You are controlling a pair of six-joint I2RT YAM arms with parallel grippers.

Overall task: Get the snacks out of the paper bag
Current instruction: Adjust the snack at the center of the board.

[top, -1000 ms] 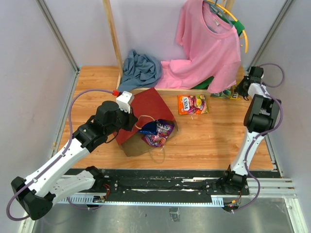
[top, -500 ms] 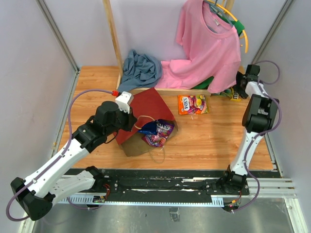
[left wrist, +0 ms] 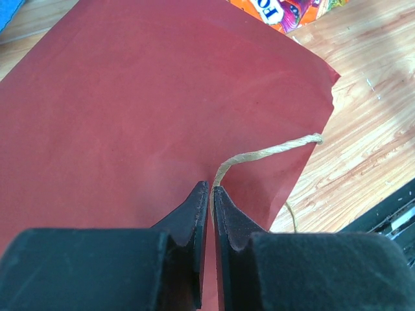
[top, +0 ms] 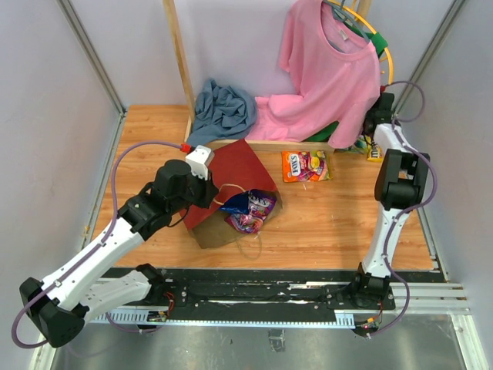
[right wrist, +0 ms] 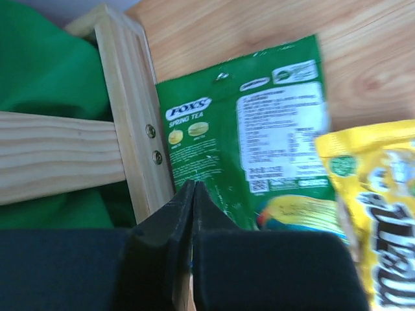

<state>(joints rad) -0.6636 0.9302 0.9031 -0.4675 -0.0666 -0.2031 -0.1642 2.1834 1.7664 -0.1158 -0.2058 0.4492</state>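
**Status of grippers, bag and packets**

Left gripper (left wrist: 211, 192): jaws nearly together, pinching the twine handle (left wrist: 266, 154) of the paper bag (top: 239, 166). The bag lies on its side on the table (top: 339, 223), dark red face up, mouth towards the near edge.

Snacks at the mouth: a blue packet (top: 254, 202) and a purple packet (top: 246, 223), both partly out; whether more sit inside cannot be told from above. An orange packet (top: 305, 165) lies flat on the table, apart from the bag.

Right gripper (right wrist: 192, 189): fully closed, holding nothing. It hangs at the far right corner beside a wooden frame (right wrist: 130, 116) and green cloth (right wrist: 45, 65), just above a green packet (right wrist: 259, 142); a yellow packet (right wrist: 382, 214) overlaps that packet's edge
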